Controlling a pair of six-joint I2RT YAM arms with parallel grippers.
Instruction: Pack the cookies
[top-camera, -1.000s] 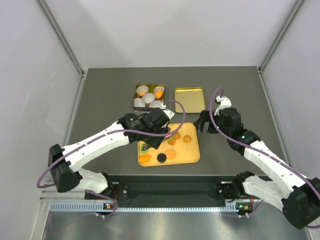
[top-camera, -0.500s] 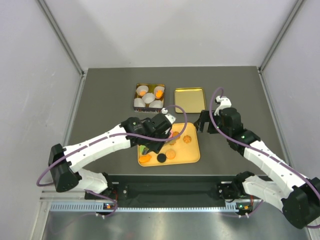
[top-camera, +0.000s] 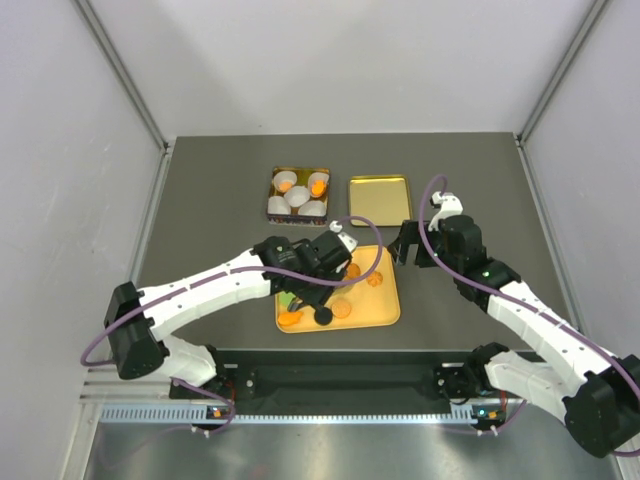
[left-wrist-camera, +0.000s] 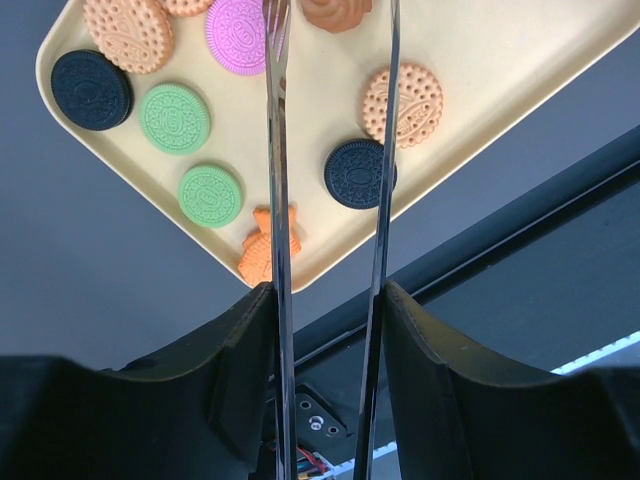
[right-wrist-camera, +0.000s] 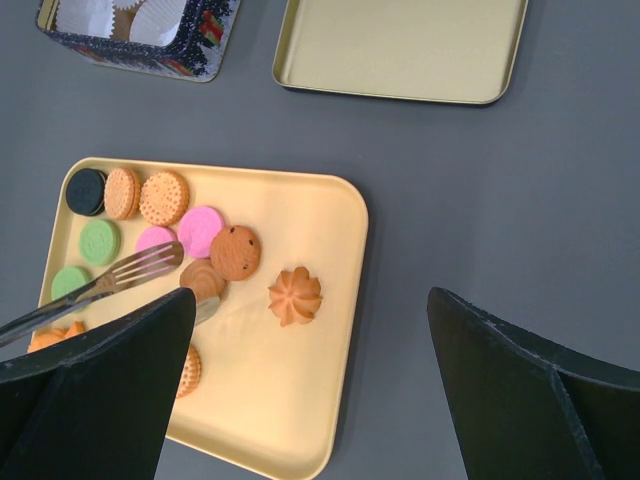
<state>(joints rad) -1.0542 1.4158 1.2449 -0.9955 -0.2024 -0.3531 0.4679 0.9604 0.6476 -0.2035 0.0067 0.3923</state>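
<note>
Several cookies lie on a yellow tray (top-camera: 386, 300): black (left-wrist-camera: 358, 173), tan (left-wrist-camera: 402, 104), pink (left-wrist-camera: 238, 35), green (left-wrist-camera: 174, 117) and an orange flower-shaped one (right-wrist-camera: 294, 295). My left gripper (top-camera: 322, 268) (left-wrist-camera: 328, 300) is shut on metal tongs (left-wrist-camera: 275, 150) and holds them over the tray's middle. The fork-shaped tong tips (right-wrist-camera: 150, 262) stand apart on either side of a brown swirl cookie (right-wrist-camera: 203, 278). My right gripper (top-camera: 408, 245) (right-wrist-camera: 312, 296) is open and empty, above the table just past the tray's far right corner.
A patterned tin (top-camera: 298, 193) (right-wrist-camera: 140, 25) with white paper cups, two holding orange cookies, stands behind the tray. Its gold lid (top-camera: 379, 200) (right-wrist-camera: 400, 45) lies open-side up to its right. The table's near edge runs just below the tray.
My left arm has moved right and toward the near side, bringing the tongs down over the tray's middle cookies. My right arm has not moved.
</note>
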